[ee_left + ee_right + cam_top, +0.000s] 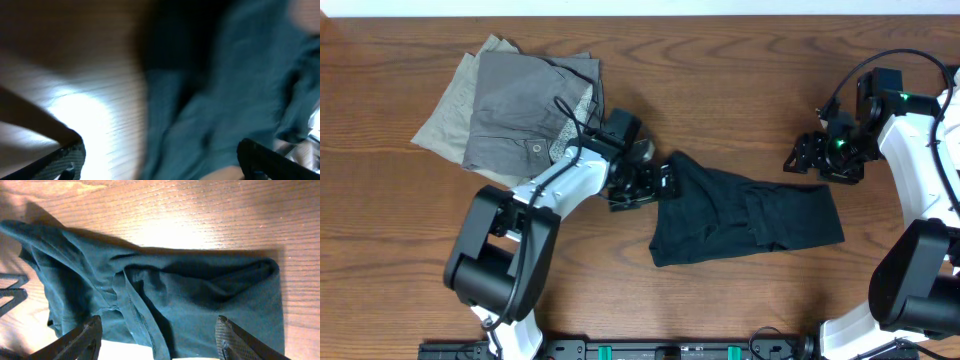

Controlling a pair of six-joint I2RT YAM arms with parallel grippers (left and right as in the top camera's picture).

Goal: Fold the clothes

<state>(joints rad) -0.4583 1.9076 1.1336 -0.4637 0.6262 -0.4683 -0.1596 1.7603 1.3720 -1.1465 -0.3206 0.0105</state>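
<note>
The grey shorts (525,105) and khaki piece (445,120) lie folded top-left, while the dark trouser-like garment (750,220) sits mid-table, doubled but rumpled and probably unfinished, with the left gripper (660,185) spread wide at its edge and the right gripper (800,155) apart, empty, nearby.

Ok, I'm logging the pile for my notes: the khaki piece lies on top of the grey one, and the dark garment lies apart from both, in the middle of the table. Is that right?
Not quite: the grey piece lies on top of the khaki piece, as the overhead view shows. The dark garment does lie apart from both, in the middle of the table.
</note>
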